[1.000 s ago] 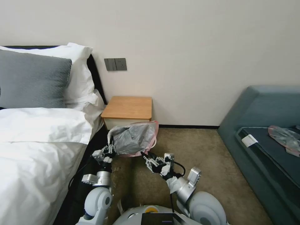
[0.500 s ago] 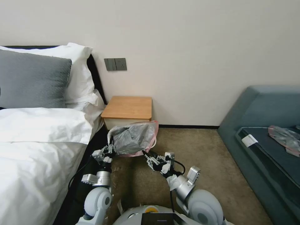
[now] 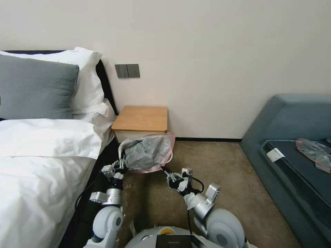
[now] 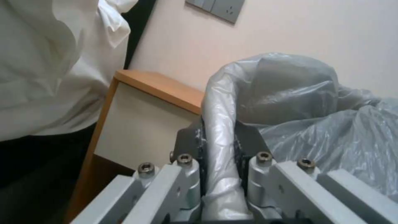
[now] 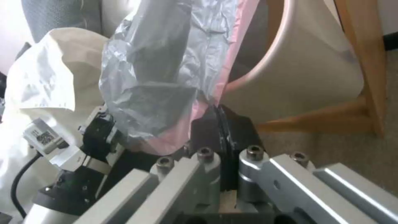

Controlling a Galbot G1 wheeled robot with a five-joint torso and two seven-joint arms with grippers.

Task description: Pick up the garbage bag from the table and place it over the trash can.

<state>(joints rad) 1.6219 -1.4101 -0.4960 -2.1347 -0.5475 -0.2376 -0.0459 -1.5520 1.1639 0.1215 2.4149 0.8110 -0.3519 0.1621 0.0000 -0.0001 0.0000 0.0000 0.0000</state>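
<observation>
— Grey plastic, wrinkled, with a pinkish-red rim: where is the garbage bag [image 3: 147, 152] right now?

— It is draped over the trash can [image 3: 170, 155] on the carpet, just in front of the counter [image 3: 141, 119], the small nightstand with the orange-brown wood top. It is bunched and puffed up above the opening. On my left is the bed [image 3: 41, 165] with its white sheets.

— And your left end effector [image 3: 121, 164]?

— It sits at the bag's near left corner, low beside the bed. My left wrist view shows its fingers [image 4: 244, 140] pressed together on a rolled fold of the bag's edge, pinching the plastic between them.

— What about the right end effector [image 3: 164, 169]?

— It is at the bag's near right corner, reaching forward from my right arm. In my right wrist view its black fingers [image 5: 207, 130] are closed against each other with the pink rim caught at their tips. Just beyond them is the can's cream-white wall [image 5: 307, 77], and behind that the counter's wooden side.

— Anything farther right?

— A blue-grey sofa [image 3: 293, 120], with another grey-and-pink plastic sheet [image 3: 315, 151] lying on its seat, well apart from both end effectors.
</observation>
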